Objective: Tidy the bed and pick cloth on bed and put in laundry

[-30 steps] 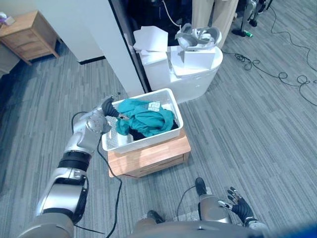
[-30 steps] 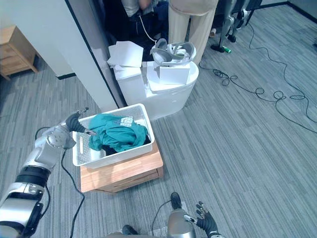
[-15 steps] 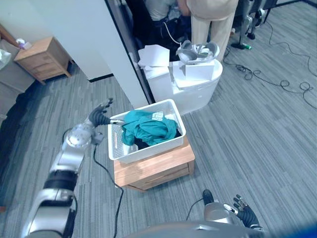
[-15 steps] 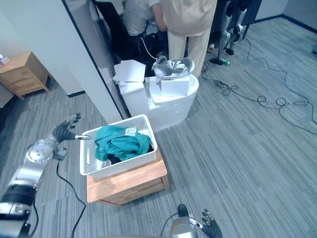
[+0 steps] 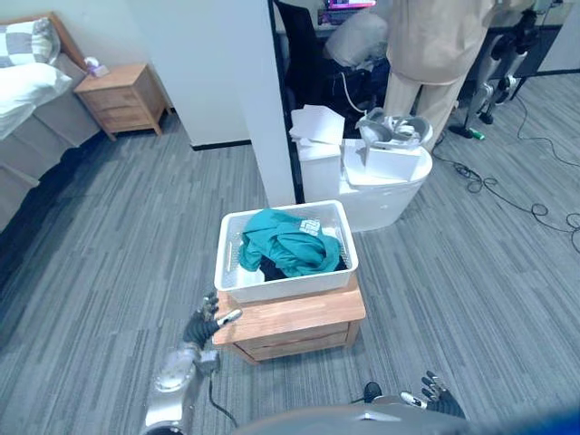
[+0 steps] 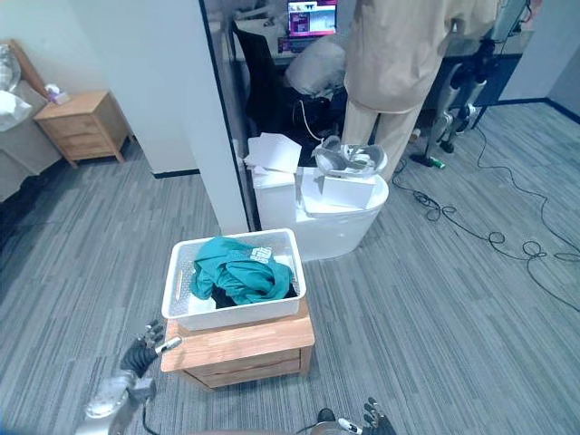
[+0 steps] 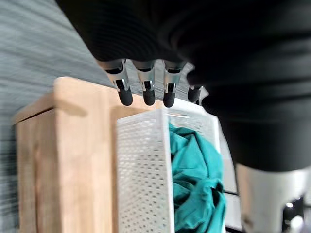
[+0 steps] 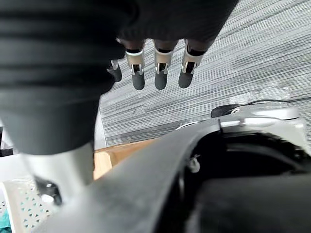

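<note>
Far left: the bed [image 5: 27,86], well apart from the work. You cannot tell from here whether any cloth lies on it.

Next, the left robot hand [image 5: 205,321]: low, just beside the front-left corner of the wooden surface [image 5: 292,318]. Its fingers [image 7: 147,92] are straight and spread, with nothing in them.

Centre: the white basket [image 5: 283,290] sits on the surface and covers most of its top. The teal cloth [image 5: 292,243] lies inside, bunched toward the back-right, with something dark under it. It is near the left robot hand but apart from it, with the basket's wall between them.

Then the right robot hand [image 5: 435,396]: low, past the surface's front-right corner, well apart from the basket. Fingers straight, empty.

Risks, as I judge them: your left fingertips are close to that front-left corner, so a careless swing could clip the surface or nudge the basket toward an edge. The cloth heaps about level with the rim, so a jolt could spill a fold over the side.
</note>
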